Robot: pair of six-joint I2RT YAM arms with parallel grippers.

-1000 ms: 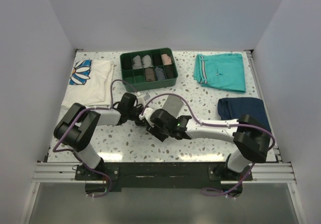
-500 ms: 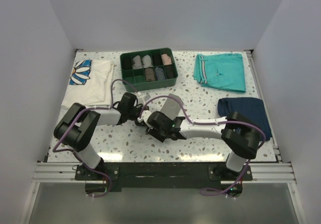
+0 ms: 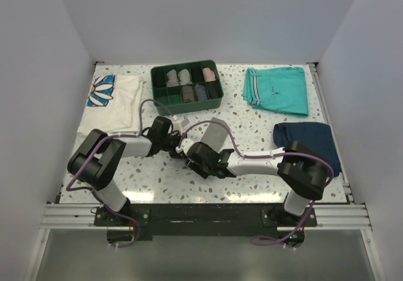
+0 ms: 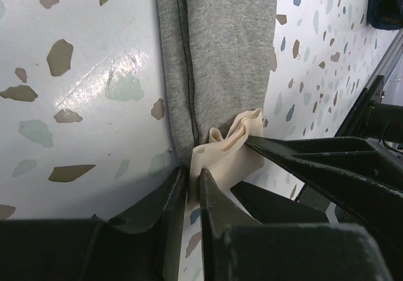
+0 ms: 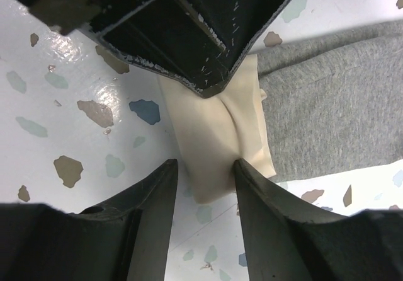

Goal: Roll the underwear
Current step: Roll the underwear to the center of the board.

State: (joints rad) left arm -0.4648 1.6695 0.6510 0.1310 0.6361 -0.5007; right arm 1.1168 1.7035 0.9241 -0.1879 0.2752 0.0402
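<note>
The underwear [image 3: 216, 133] is a small grey cloth with a cream waistband, lying flat on the table's middle. In the left wrist view the grey cloth [image 4: 220, 54] runs away from me and the cream band [image 4: 230, 155] bunches at its near end. My left gripper [image 4: 192, 183] is shut on that cream band. In the right wrist view my right gripper [image 5: 204, 167] is open, its fingers straddling the cream band [image 5: 214, 136], the right finger touching it. The left gripper [image 5: 189, 29] shows opposite, at the top. Both grippers meet at the underwear's near-left end [image 3: 184, 147].
A green divided tray [image 3: 186, 86] with rolled garments stands at the back. Teal shorts [image 3: 277, 89] lie back right, a navy folded garment [image 3: 305, 137] right, a white daisy shirt [image 3: 113, 101] back left.
My right arm has shifted a little to the left, its elbow drawing in toward the middle. The left gripper has kept its hold on the cream band.
</note>
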